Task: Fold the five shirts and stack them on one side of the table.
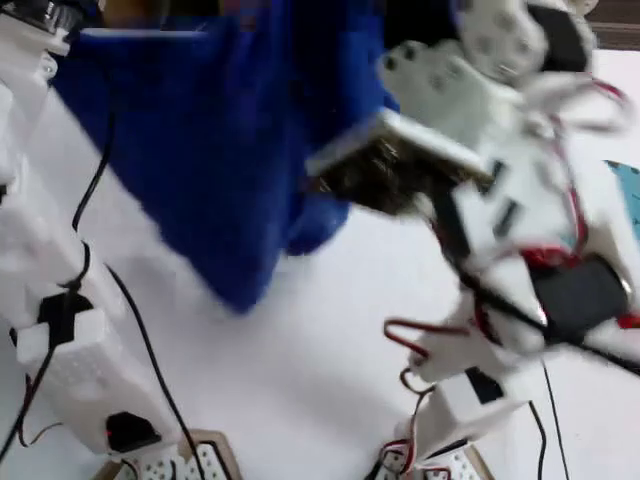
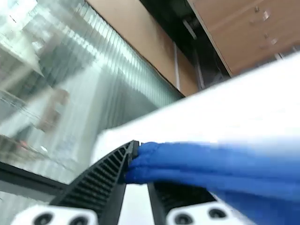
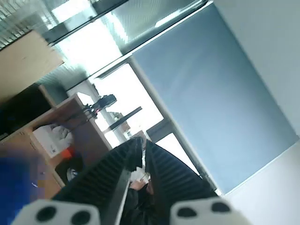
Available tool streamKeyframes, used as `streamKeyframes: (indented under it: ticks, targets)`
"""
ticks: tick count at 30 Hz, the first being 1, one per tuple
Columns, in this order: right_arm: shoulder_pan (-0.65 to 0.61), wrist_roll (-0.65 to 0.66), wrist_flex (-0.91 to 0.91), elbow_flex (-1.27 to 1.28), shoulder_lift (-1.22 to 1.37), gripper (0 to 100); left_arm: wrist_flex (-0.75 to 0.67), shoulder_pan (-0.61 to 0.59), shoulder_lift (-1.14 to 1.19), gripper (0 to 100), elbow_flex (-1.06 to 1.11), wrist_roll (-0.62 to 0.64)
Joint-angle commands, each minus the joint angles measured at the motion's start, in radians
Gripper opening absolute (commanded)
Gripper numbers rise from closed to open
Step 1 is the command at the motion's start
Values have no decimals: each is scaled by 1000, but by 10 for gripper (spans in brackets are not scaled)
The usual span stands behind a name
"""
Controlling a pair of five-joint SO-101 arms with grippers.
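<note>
A blue shirt [image 1: 220, 150] hangs in the air over the far half of the white table [image 1: 300, 380], its lower corner drooping towards the middle. At the far left, my left gripper [image 1: 50, 20] holds the shirt's upper edge. The left wrist view shows this gripper [image 2: 136, 161] shut on a bunched fold of the blue shirt [image 2: 211, 171]. My right arm is raised at the right, its gripper [image 1: 335, 175] against the shirt's right side. In the right wrist view the black fingers [image 3: 117, 178] lie together, pointing up into the room, with a blue blur [image 3: 14, 187] beside them.
A teal cloth [image 1: 630, 200] lies at the table's right edge. Both arm bases stand at the near edge, with black and red cables trailing across the table. A wooden cabinet [image 2: 243, 33] and windows lie beyond the table.
</note>
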Motion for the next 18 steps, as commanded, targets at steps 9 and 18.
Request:
streamKeyframes:
  ticks: [9, 18]
  targets:
    - [25, -75, 176, 18, -25, 19, 17, 46, -107, 20, 305, 38]
    - [162, -796, 395, 592, 119, 20, 8, 63, -190, 20, 559, -8]
